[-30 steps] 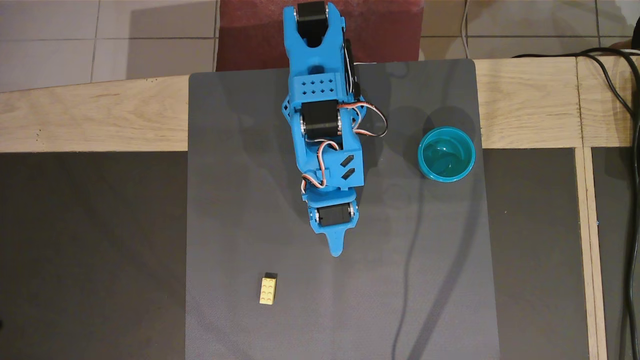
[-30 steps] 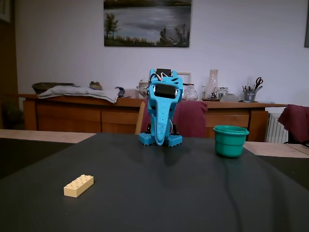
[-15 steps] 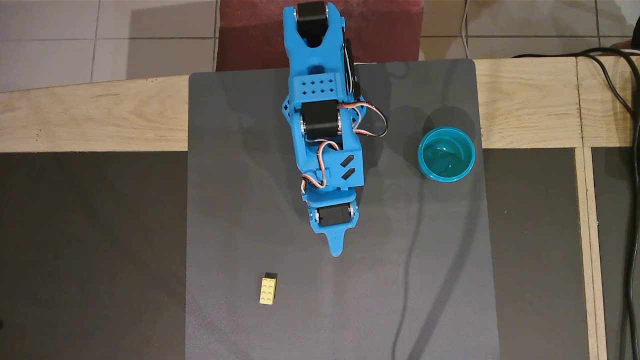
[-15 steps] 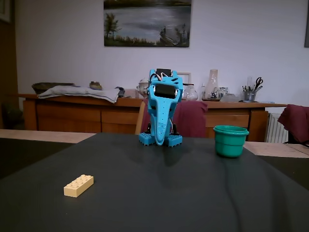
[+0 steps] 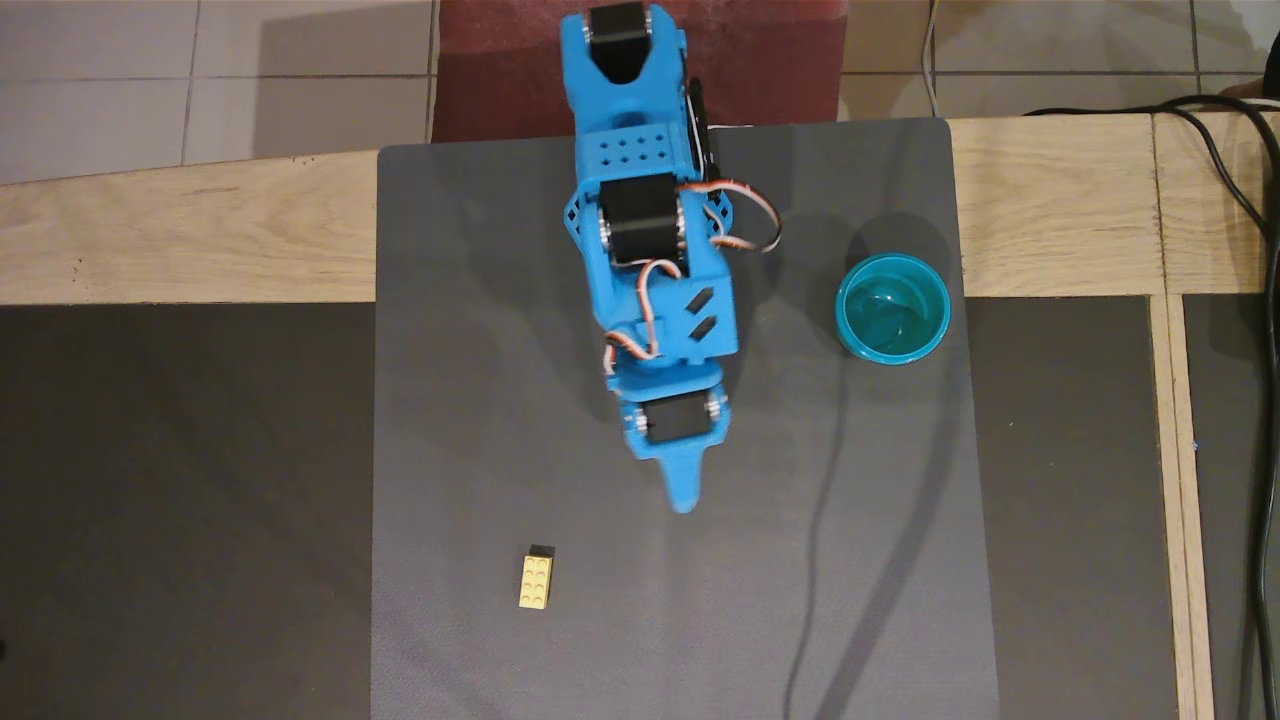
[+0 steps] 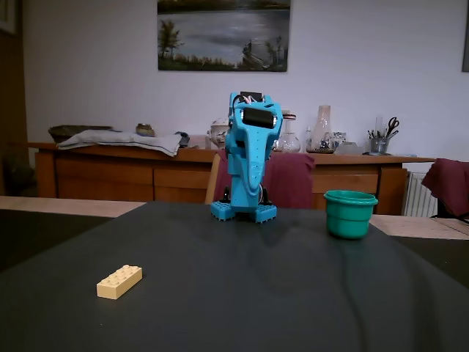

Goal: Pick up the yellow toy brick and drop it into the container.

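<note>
Fingers (image 5: 684,498) pressed together, holding nothing, pointing down the overhead view above the gray mat (image 5: 450,400). Brick (image 5: 536,580) lies flat on the mat, well apart from the fingers, below and left of them. Cup (image 5: 892,308) stands upright near the mat's right edge on the tabletop (image 5: 180,240).

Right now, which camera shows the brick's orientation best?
The overhead view: the yellow toy brick lies flat, studs up, long side running up-down in the picture, clear of the pincer. The fixed view shows its studded top and sides at a slant.
</note>
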You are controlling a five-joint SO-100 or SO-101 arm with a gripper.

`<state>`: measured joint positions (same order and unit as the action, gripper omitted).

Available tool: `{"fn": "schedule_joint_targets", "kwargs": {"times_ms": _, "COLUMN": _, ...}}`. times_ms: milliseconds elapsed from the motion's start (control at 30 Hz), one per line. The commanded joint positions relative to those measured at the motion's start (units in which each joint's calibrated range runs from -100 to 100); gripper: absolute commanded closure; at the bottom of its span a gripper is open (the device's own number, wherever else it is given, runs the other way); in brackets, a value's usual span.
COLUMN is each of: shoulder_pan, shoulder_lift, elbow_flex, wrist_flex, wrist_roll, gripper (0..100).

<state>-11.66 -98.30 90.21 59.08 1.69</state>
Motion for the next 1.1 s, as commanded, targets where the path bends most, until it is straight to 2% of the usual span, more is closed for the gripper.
{"fn": "schedule_joint_targets", "kwargs": {"times_ms": 0, "shoulder_pan": -2.2, "shoulder_lift": 5.6, "elbow_flex": -5.9, "wrist_flex": 0.4, "wrist_roll": -1.5, "gripper": 100}}
{"fn": "schedule_joint_targets", "kwargs": {"times_ms": 200, "shoulder_pan": -3.8, "shoulder_lift": 32.1, "elbow_flex": -25.6, "wrist_flex": -0.1, "wrist_roll": -3.8, "gripper": 100}}
{"fn": "schedule_joint_targets", "kwargs": {"times_ms": 300, "shoulder_pan": -2.5, "shoulder_lift": 45.3, "elbow_flex": -36.7, "wrist_flex": -3.6, "wrist_roll": -2.8, "gripper": 100}}
{"fn": "schedule_joint_targets", "kwargs": {"times_ms": 400, "shoulder_pan": -0.2, "shoulder_lift": 54.0, "elbow_flex": -43.6, "wrist_flex": -5.9, "wrist_roll": 0.9, "gripper": 100}}
{"fn": "schedule_joint_targets", "kwargs": {"times_ms": 633, "shoulder_pan": 8.4, "shoulder_lift": 67.5, "elbow_flex": -52.1, "wrist_flex": -6.2, "wrist_roll": 14.4, "gripper": 100}}
{"fn": "schedule_joint_targets", "kwargs": {"times_ms": 800, "shoulder_pan": 12.5, "shoulder_lift": 69.3, "elbow_flex": -51.5, "wrist_flex": -6.2, "wrist_roll": 23.9, "gripper": 100}}
{"fn": "schedule_joint_targets", "kwargs": {"times_ms": 967, "shoulder_pan": 17.0, "shoulder_lift": 69.4, "elbow_flex": -51.3, "wrist_flex": -6.2, "wrist_roll": 38.9, "gripper": 100}}
{"fn": "schedule_joint_targets", "kwargs": {"times_ms": 1067, "shoulder_pan": 17.7, "shoulder_lift": 69.4, "elbow_flex": -50.7, "wrist_flex": -5.6, "wrist_roll": 42.7, "gripper": 100}}
